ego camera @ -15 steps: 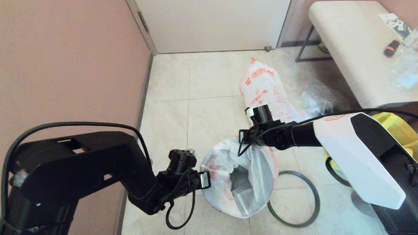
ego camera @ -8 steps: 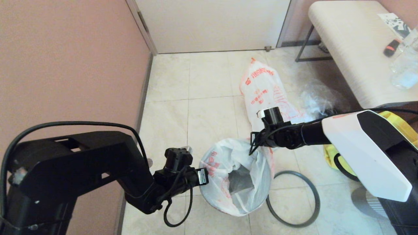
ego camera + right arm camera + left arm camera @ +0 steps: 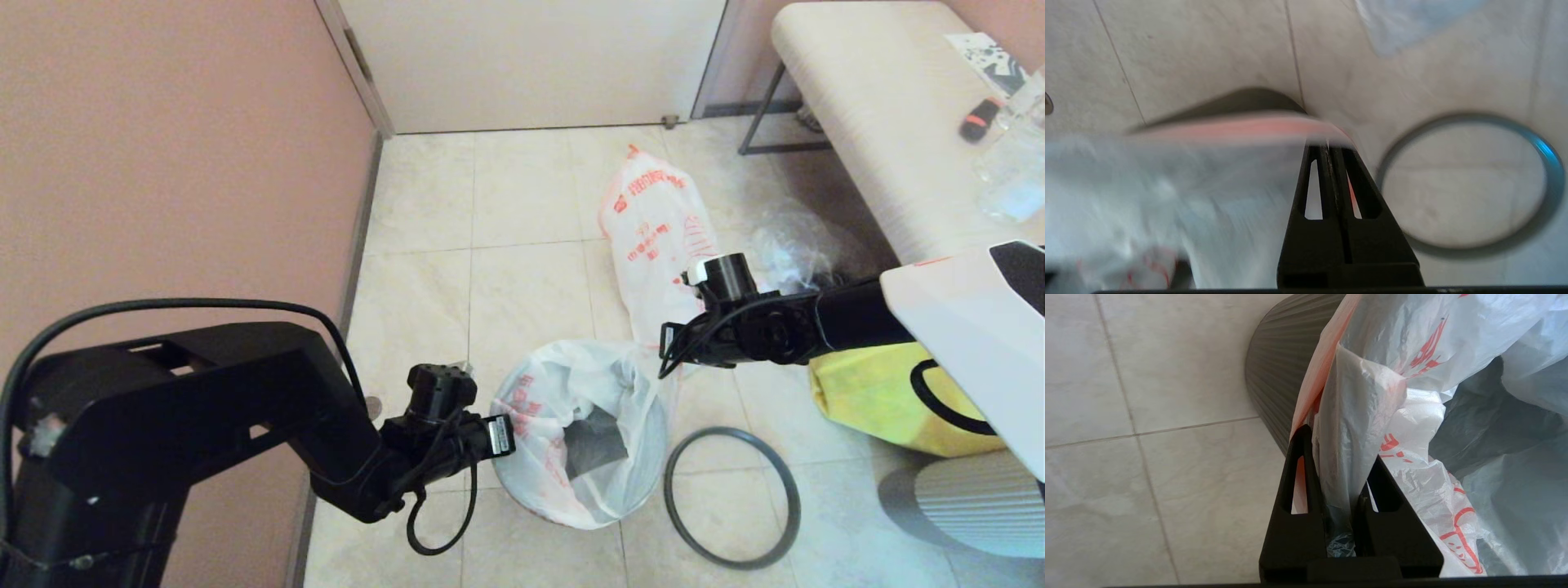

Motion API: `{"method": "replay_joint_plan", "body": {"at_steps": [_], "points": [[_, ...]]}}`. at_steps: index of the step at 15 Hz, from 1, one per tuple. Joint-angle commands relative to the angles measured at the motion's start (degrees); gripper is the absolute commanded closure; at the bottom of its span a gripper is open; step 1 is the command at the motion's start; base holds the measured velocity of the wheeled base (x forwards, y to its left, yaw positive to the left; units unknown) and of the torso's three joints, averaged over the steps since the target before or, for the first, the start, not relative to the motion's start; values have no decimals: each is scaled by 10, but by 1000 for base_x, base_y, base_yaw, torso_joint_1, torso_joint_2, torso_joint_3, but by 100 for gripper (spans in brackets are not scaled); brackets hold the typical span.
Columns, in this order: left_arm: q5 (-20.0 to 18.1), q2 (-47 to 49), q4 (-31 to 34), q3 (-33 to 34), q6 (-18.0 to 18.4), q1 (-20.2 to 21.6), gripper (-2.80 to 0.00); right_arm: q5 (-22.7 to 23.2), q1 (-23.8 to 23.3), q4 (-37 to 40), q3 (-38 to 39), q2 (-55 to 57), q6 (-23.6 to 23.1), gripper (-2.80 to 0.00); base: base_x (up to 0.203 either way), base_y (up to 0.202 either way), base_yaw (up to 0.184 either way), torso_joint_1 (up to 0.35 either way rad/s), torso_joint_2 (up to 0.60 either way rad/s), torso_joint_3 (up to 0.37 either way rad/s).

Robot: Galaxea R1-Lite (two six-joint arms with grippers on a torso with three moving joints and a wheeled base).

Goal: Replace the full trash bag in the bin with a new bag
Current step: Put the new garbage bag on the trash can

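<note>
The new bag [image 3: 571,408], thin white film with orange print, is draped in and over the bin [image 3: 1274,371], whose ribbed dark side shows in the left wrist view. My left gripper [image 3: 500,435] is shut on a bunched fold of the new bag [image 3: 1347,428] at the bin's left rim. My right gripper [image 3: 665,347] is shut on the bag's orange-striped edge [image 3: 1241,128] at the bin's far right side. The full trash bag [image 3: 657,216] lies plump on the floor beyond the bin. The grey hoop rim [image 3: 729,496] lies flat on the tiles right of the bin.
A yellow fabric tote [image 3: 878,392] sits on the floor to the right. A clear plastic bag [image 3: 796,245] lies beside the full bag. A padded bench [image 3: 882,122] stands at the back right. A pink wall [image 3: 163,163] runs along the left.
My right gripper has moved to the right with the bag's edge, drawing the bag's mouth wider over the bin. The left gripper has barely shifted and keeps its hold.
</note>
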Motion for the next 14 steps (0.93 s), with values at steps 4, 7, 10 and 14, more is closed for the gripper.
{"method": "replay_joint_plan", "body": {"at_steps": [4,7,10,14], "points": [[-1,-4,-1,-10,-15,10,0,0,1,-1,65,-27,9,0,0,0,0,0,0,0],[-2,-4,1,-16,-20,16,0,0,18,0,99,-64,33,0,0,0,0,0,0,0],[-1,-2,1,-16,-20,16,0,-3,29,4,142,-112,36,0,0,0,0,0,0,0],[3,13,3,-16,-16,16,-280,-5,44,3,161,-128,38,0,0,0,0,0,0,0]]}}
